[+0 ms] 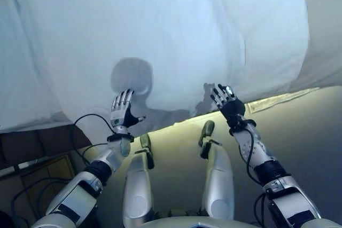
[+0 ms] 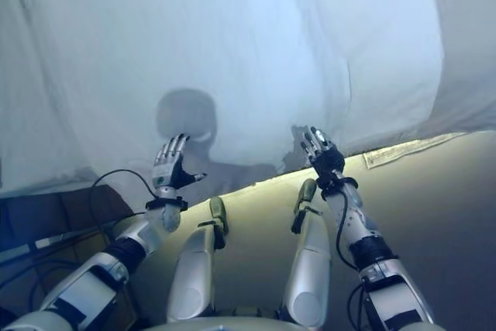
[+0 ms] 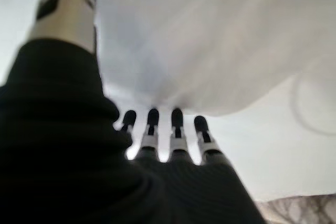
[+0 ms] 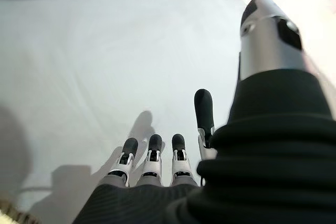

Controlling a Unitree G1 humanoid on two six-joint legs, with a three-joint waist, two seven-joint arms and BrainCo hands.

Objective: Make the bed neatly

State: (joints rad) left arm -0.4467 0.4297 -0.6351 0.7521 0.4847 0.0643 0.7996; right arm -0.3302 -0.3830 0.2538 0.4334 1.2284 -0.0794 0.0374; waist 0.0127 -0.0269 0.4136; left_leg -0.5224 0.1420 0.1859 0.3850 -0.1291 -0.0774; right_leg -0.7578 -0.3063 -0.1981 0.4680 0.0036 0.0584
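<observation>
A white sheet (image 1: 176,36) covers the bed and fills most of both eye views, with soft folds and its near edge hanging over the bed's side. My left hand (image 1: 123,109) is open with straight fingers, held at the sheet's near edge; in the left wrist view its fingers (image 3: 176,129) point at the white cloth (image 3: 210,45) and hold nothing. My right hand (image 1: 226,100) is also open, fingers spread, at the sheet's hanging edge on the right. In the right wrist view its fingers (image 4: 152,156) are straight over the sheet (image 4: 105,61) and are empty.
The pale floor (image 1: 304,132) lies below the bed's edge on the right. A strip of the bed's side (image 1: 278,100) shows under the sheet's hem. Dark furniture with cables (image 1: 37,148) stands at the lower left.
</observation>
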